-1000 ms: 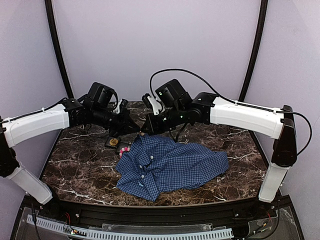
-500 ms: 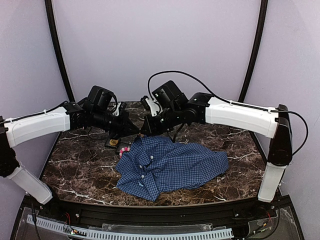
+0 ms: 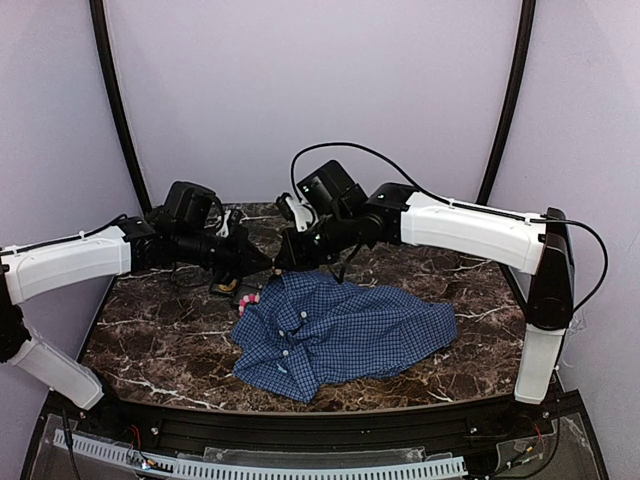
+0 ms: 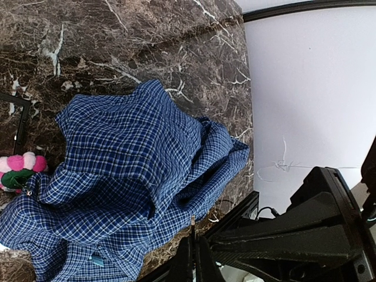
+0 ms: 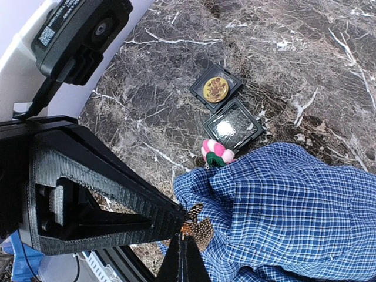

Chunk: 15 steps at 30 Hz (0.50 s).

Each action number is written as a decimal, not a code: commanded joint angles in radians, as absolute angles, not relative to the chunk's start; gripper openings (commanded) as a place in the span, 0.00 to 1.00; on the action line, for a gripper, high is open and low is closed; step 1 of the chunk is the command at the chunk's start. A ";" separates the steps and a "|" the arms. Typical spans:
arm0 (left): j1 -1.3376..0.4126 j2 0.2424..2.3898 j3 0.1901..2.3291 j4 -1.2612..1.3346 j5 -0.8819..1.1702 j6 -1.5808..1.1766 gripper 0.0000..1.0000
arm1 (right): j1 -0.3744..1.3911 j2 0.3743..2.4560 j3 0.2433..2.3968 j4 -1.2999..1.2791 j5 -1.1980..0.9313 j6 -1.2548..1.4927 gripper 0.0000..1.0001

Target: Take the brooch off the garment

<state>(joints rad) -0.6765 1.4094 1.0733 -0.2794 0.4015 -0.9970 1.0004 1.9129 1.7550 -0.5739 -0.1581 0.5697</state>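
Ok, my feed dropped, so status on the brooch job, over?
Left gripper and right gripper shut, tips meeting at a small brown speckled piece. Pink-and-green brooch at the edge of the blue check shirt. Black tray right beside it.

Overhead plus wrist views over garment (image 3: 340,330)

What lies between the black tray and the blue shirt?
A pink-and-green ornament lies there, just off the black tray and against the edge of the blue shirt. The right wrist view shows it most clearly.
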 commanded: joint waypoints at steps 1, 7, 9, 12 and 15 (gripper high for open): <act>-0.682 1.335 1.065 -0.057 0.487 -1.041 0.01 | 1.012 1.966 1.768 -0.565 -0.215 0.583 0.00; -0.680 1.344 1.037 0.033 0.522 -1.064 0.01 | 1.011 1.982 1.785 -0.548 -0.290 0.567 0.00; -0.679 1.348 1.034 0.032 0.526 -1.068 0.01 | 1.008 1.981 1.786 -0.549 -0.288 0.568 0.00; -0.673 1.352 1.046 -0.033 0.506 -1.058 0.01 | 1.002 1.963 1.777 -0.552 -0.266 0.577 0.00; -0.669 1.358 1.064 -0.124 0.489 -1.046 0.01 | 0.995 1.942 1.767 -0.553 -0.248 0.582 0.00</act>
